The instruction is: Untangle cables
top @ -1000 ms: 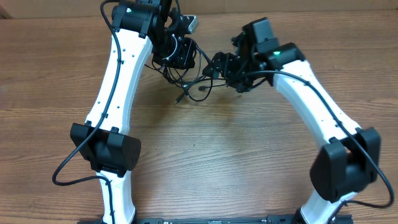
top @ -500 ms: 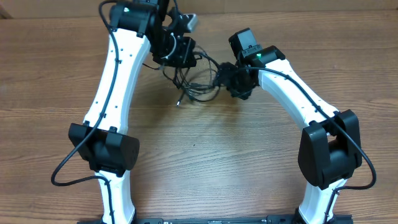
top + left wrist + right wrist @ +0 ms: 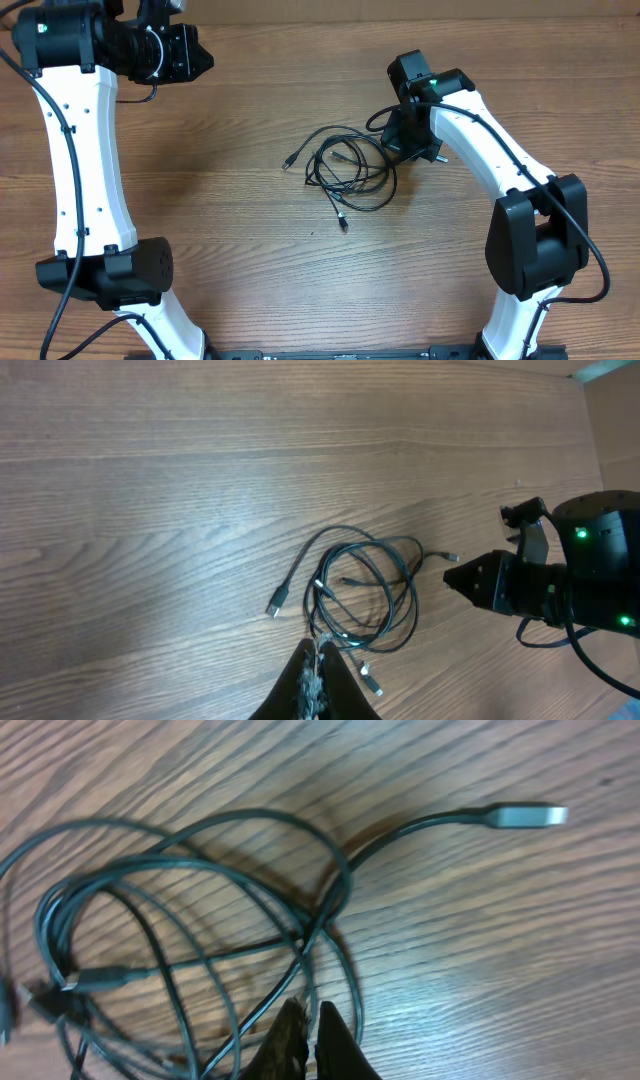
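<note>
The cables (image 3: 345, 172) lie in one loose knot of overlapping loops near the middle of the worktop (image 3: 250, 260), a little toward its far edge. By my judgement the job is barely begun: the cords cross each other in several places and none has been drawn out to lie on its own. A few plug ends poke free of the heap, among them one silver-tipped plug (image 3: 528, 816) on the side nearest my right arm, and those look like the easiest places to start pulling.

My right claw (image 3: 305, 1035) is pressed closed, low over the right side of the tangle. Strands run right beside its fingertips, but I cannot tell whether one is caught between them. My left claw (image 3: 316, 685) is closed too, with nothing from the heap in it, lifted high toward the far left corner and looking down on the pile from well away.

What remains is nearly everything: pinning one loop, drawing another clear, and laying each cord apart.
</note>
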